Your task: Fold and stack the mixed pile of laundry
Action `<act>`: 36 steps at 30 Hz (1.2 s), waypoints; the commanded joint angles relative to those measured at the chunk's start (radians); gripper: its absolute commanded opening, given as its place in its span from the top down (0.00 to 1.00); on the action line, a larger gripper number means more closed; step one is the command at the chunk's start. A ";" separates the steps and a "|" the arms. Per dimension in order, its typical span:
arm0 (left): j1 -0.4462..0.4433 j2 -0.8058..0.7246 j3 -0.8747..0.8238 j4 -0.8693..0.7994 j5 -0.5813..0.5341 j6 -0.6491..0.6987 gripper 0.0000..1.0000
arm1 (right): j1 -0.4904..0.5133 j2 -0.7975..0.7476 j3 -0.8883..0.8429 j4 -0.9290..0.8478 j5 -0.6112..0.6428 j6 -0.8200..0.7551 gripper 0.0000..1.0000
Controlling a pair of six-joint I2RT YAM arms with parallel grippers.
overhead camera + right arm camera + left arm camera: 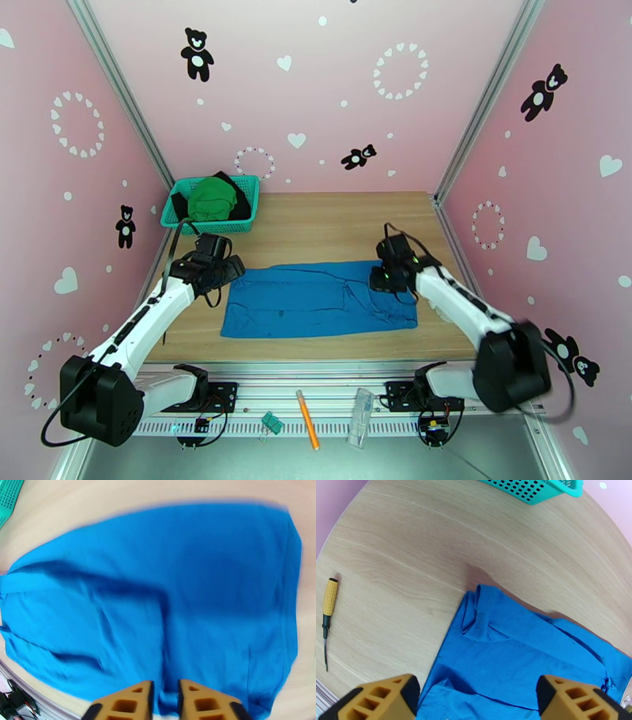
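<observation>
A medium-blue shirt [316,300] lies spread flat across the middle of the wooden table [332,221]. The bright green garment [212,197] and the black one [241,207] lie in the teal basket [245,225] at the back left. My left gripper [229,271] hovers open over the shirt's left end; in the left wrist view its gripper [478,701] spans the folded blue cloth [521,653]. My right gripper [379,278] sits on the shirt's right part. In the blurred right wrist view its gripper [166,701] is nearly closed, with a fold of the shirt [177,598] between the fingers.
A yellow-handled screwdriver [328,614] lies on the table left of the shirt. The basket's corner [537,490] is beyond the left gripper. An orange pencil [306,430] and a clear plastic piece [362,417] rest on the metal ledge in front. Pink walls enclose three sides.
</observation>
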 commanded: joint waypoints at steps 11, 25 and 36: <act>-0.006 -0.027 0.063 -0.052 -0.054 0.001 0.18 | 0.032 0.298 0.097 0.094 -0.089 -0.031 0.96; -0.007 -0.038 0.059 -0.056 -0.042 -0.013 0.19 | 0.138 -0.028 -0.267 0.171 -0.223 0.103 0.95; -0.007 0.154 0.129 -0.050 -0.036 0.002 0.23 | 0.117 -0.197 -0.141 -0.028 -0.171 0.067 0.90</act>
